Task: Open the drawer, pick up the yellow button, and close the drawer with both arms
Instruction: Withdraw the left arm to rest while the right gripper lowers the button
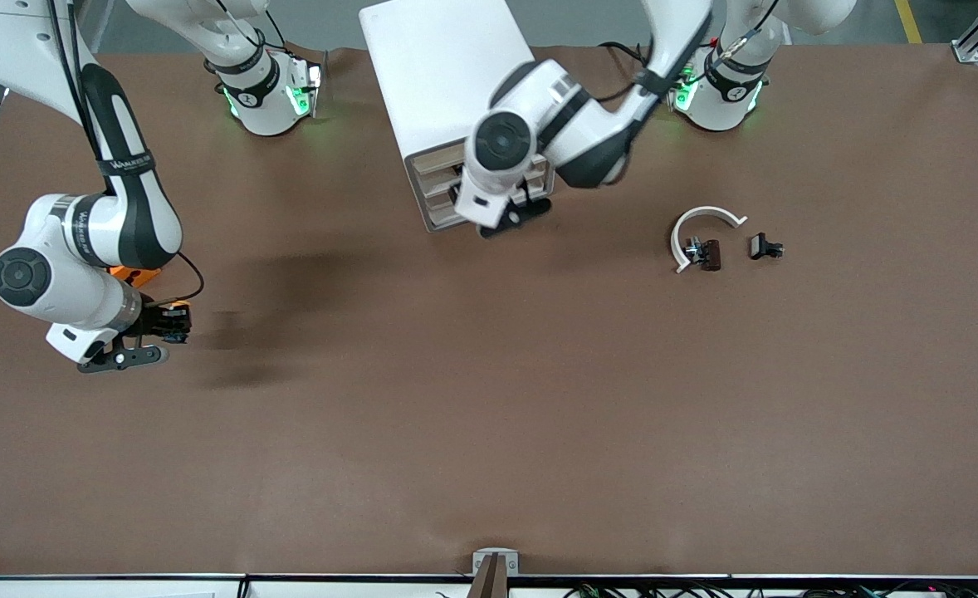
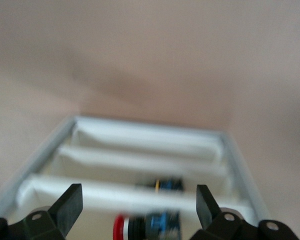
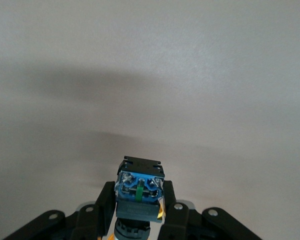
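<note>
My right gripper [image 1: 172, 324] is shut on the button [image 3: 139, 185], over the brown table toward the right arm's end. The button's blue base points away from the wrist and its black middle sits between the fingers [image 3: 103, 207]. In the front view the button [image 1: 177, 321] shows as a small dark and blue lump. My left gripper [image 1: 515, 212] is at the front of the white cabinet [image 1: 443, 75], against its stacked drawers [image 1: 437, 187]. In the left wrist view this gripper [image 2: 138, 205] stands open, with white drawer fronts [image 2: 140, 165] between its fingers. I cannot tell how far any drawer is out.
A red-capped button [image 2: 147, 227] and another small blue part [image 2: 169, 184] lie among the drawers. An orange block [image 1: 134, 276] peeks out under the right arm. A white curved piece [image 1: 705, 223], a dark brown clip [image 1: 710, 254] and a black clip [image 1: 765, 247] lie toward the left arm's end.
</note>
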`<act>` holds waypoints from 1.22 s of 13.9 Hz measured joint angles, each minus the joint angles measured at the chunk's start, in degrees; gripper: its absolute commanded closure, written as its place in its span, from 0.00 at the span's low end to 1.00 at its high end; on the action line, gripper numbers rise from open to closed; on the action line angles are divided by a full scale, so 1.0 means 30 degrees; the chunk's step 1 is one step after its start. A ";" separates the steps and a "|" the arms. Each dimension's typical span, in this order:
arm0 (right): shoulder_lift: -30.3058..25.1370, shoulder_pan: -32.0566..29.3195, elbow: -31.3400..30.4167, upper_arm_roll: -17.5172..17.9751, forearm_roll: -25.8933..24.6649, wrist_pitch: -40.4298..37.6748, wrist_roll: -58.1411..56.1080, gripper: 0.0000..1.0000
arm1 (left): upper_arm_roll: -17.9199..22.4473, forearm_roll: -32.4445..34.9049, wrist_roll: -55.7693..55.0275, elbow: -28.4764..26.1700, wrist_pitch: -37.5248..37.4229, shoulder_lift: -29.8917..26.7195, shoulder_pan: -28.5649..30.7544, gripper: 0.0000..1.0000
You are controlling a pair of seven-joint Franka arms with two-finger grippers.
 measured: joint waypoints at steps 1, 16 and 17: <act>0.0257 -0.0001 -0.0069 0.0008 0.0000 0.0340 0.0000 0.78 | 0.0015 0.0982 0.0129 0.0525 -0.0020 -0.0012 0.1363 0.00; 0.1839 -0.0029 -0.0657 0.0004 -0.0001 0.3092 0.0000 0.69 | 0.0171 0.7132 1.4019 0.3673 -0.3888 -0.4643 1.0831 0.00; 0.1904 -0.0032 -0.0665 0.0002 -0.0001 0.3216 0.0000 0.67 | 0.0172 0.6872 1.5133 0.3525 -0.4827 -0.5309 1.1158 0.00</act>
